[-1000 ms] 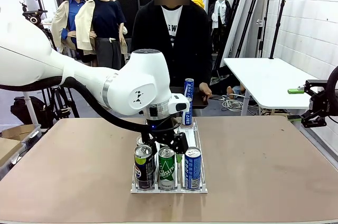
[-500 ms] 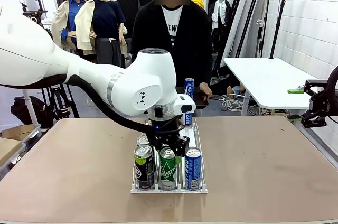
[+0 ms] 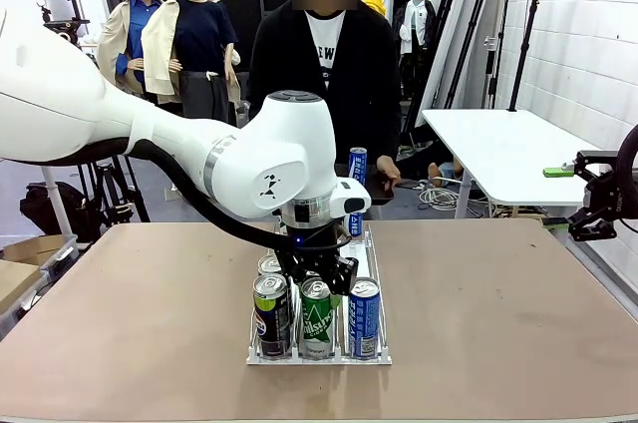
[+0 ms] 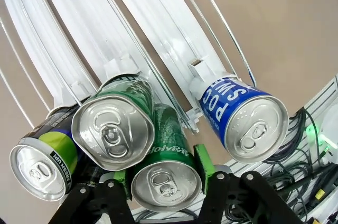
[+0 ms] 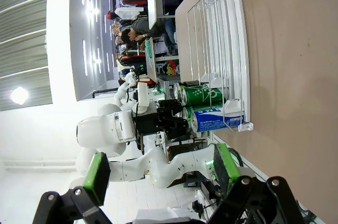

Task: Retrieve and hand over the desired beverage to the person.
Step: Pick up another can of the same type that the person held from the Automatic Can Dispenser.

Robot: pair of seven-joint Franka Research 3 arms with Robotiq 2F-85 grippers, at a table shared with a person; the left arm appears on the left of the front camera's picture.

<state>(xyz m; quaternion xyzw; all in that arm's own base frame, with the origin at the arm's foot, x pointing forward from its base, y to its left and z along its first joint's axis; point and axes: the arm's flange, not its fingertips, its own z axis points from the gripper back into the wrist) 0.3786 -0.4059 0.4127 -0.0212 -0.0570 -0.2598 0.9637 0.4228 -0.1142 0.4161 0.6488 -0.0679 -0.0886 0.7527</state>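
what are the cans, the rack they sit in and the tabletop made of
Cans: metal, likely aluminium. The lids are bare shiny silver with pull tabs, and the sides are glossy and printed.
Rack: seems clear plastic, perhaps acrylic. The lanes are see-through and whitish, with thin curved guide rods.
Tabletop: a smooth matte brown sheet, possibly laminate or board. The look leaves that open.

A robotics lab: a white robot arm over a brown counter, black stands against a white brick wall, loose cables on the floor.
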